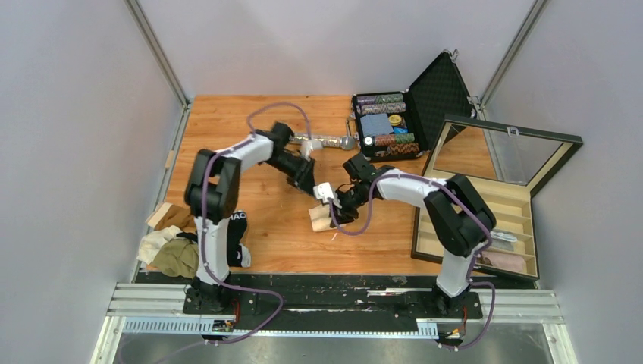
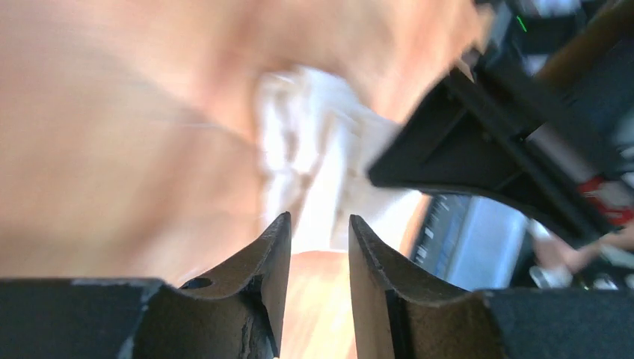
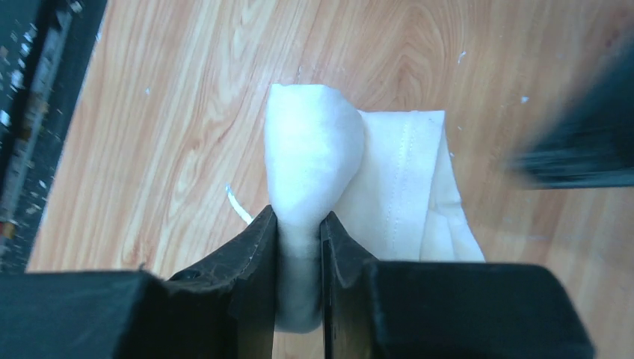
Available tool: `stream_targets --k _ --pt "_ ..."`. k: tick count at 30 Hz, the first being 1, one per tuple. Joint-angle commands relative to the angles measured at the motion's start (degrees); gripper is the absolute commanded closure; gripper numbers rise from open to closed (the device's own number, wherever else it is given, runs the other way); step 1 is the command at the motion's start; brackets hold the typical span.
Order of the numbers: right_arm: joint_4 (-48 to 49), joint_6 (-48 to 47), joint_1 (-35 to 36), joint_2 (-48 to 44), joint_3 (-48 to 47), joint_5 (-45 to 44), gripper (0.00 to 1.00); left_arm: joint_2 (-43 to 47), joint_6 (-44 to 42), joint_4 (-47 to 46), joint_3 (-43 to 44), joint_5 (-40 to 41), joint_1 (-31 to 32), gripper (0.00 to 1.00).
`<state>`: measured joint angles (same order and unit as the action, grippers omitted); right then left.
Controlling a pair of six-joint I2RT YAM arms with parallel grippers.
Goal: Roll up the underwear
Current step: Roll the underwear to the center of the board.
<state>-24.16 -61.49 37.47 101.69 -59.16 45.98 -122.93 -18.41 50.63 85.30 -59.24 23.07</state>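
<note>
The cream underwear (image 1: pixel 322 218) lies near the middle of the table (image 1: pixel 250 121), partly rolled. From the right wrist I see a plump rolled end standing up off a flat, stitched remainder that spreads toward its 3 o'clock. The right gripper (image 3: pixel 299 228) is clamped tight on that rolled end, and cloth bulges out past its fingertips. The left gripper (image 2: pixel 320 219) hovers just at 11 o'clock of the garment, its jaws parted with nothing between them and only blurred wood and cloth beyond. To my eye the step in hand is carrying the roll across the flat tail. To do it well, the right pinch should hold the whole thickness of the roll, not just the outer layer. The left could come down on the far edge of the tail so the cloth stays taut and the roll winds snug rather than dragging the piece across the wood. A loose pinch would likely let the roll spring open. Further out, the other underwear (image 1: pixel 178 254) sits heaped at 8 o'clock by the table's left edge. A microphone (image 1: pixel 326 141) lies at 12 o'clock, an open chip case (image 1: pixel 387 125) at 1 o'clock, and an open wooden box (image 1: pixel 485 227) at 3 o'clock.
</note>
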Motion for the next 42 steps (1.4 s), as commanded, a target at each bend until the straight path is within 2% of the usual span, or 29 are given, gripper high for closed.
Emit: stream_targets --k 1,3,5,8,10,15,19,22,27,34,38,42 --pt "-21.58 2.78 -1.02 9.46 -11.18 8.45 1.0 15.3 19.23 -21.17 -0.11 18.79 -8.56 0.58" --pt "-25.43 6.88 -2.08 14.07 -16.33 11.12 1.0 21.11 17.73 -23.16 -2.18 29.78 -10.21 0.58" --pt "-29.97 9.92 -3.18 18.54 -20.94 14.19 1.0 26.53 15.03 -24.87 -4.41 33.81 -10.89 0.57" --pt "-31.01 11.88 -4.57 21.58 -23.26 16.17 1.0 35.16 12.81 -27.73 -8.74 35.57 -10.85 0.57" --pt "-30.97 12.97 -5.12 22.9 -23.65 17.41 1.0 40.13 7.35 -28.98 -13.16 36.77 -9.44 0.57" --pt "-30.12 18.43 -6.6 27.09 -23.61 21.38 1.0 52.21 -12.76 -31.95 -28.91 40.26 3.09 0.51" --pt "-29.19 21.69 -8.0 30.29 -23.92 23.2 1.0 59.62 -28.32 -41.08 -42.45 40.46 13.1 0.44" --pt "-28.92 25.32 -9.59 33.36 -25.01 24.83 1.0 60.54 -35.25 -47.33 -48.79 39.23 17.66 0.42" --pt "-28.44 28.16 -10.93 36.06 -26.09 26.07 1.0 55.02 -36.76 -51.95 -51.58 35.51 20.29 0.42" --pt "-27.15 31.16 -10.93 38.22 -25.54 26.18 1.0 46.5 -41.84 -47.47 -47.65 27.81 20.88 0.47" --pt "-25.23 32.81 -10.93 37.71 -24.2 25.97 1.0 44.21 -42.72 -43.99 -46.19 26.89 21.01 0.48" --pt "-24.48 33.83 -10.92 37.96 -23.69 26.01 1.0 42.9 -42.54 -45.0 -47.24 27.79 21.68 0.47"
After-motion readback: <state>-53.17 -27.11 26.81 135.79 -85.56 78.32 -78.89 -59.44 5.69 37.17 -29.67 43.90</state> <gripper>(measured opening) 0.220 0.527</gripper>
